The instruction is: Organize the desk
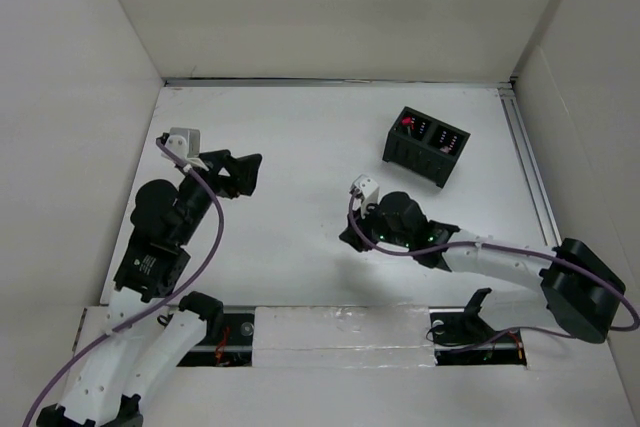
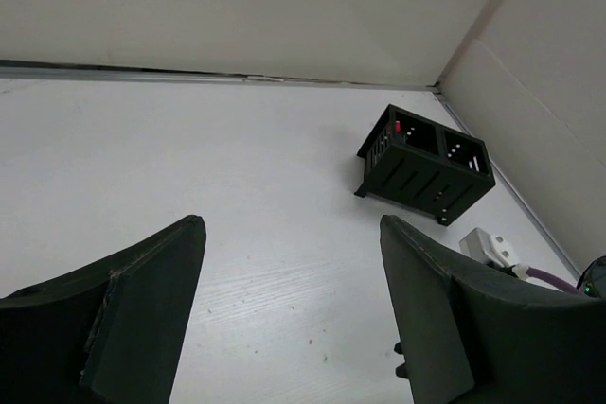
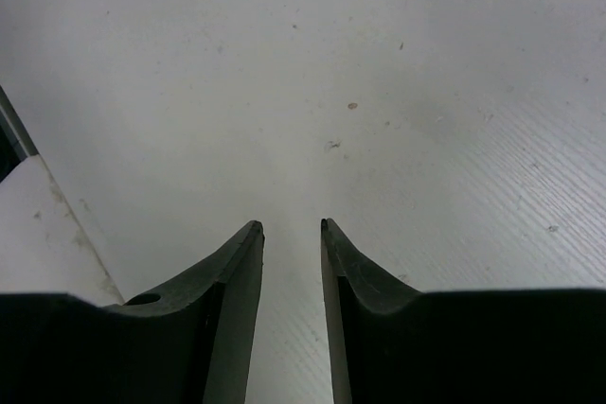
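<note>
The desk [image 1: 300,137] is a plain white tabletop. A black slotted organizer box [image 1: 426,146] stands on it at the back right, with something small and red [image 1: 407,123] in one compartment. My left gripper [image 1: 248,173] hovers at the left of the desk, open wide, and only bare desk [image 2: 284,272] shows between its fingers. The box [image 2: 426,166] lies well ahead of the left gripper [image 2: 292,224], to its right. My right gripper [image 1: 352,238] is low near the desk's middle. In the right wrist view the gripper [image 3: 290,224] is open by a narrow gap, with nothing in it.
Upright white wall panels close in the left, back and right sides. A metal rail [image 1: 530,172] runs along the right edge. A raised white strip [image 1: 340,332] crosses the near edge between the arm bases. The right arm's wrist camera [image 2: 488,245] shows beside my left gripper's right finger.
</note>
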`<control>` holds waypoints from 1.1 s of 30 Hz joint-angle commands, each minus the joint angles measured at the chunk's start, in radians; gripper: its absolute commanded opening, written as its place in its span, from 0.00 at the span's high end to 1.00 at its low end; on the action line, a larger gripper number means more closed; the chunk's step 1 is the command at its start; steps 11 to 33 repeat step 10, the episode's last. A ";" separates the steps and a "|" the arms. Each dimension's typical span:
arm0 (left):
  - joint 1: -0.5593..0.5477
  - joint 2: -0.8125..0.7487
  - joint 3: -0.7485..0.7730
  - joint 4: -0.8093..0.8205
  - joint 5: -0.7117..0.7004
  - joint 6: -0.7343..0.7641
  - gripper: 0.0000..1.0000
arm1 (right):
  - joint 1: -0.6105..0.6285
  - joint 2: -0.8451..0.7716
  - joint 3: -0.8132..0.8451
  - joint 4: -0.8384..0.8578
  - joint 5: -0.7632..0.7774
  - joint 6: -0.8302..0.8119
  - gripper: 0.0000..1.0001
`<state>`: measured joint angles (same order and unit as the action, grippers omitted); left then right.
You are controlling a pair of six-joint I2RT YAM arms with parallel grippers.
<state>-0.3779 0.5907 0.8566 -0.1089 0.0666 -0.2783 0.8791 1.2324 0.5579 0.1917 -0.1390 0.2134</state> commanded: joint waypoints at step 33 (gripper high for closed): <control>0.005 -0.014 -0.031 0.067 0.007 -0.013 0.28 | 0.026 0.091 0.123 0.068 -0.022 -0.019 0.57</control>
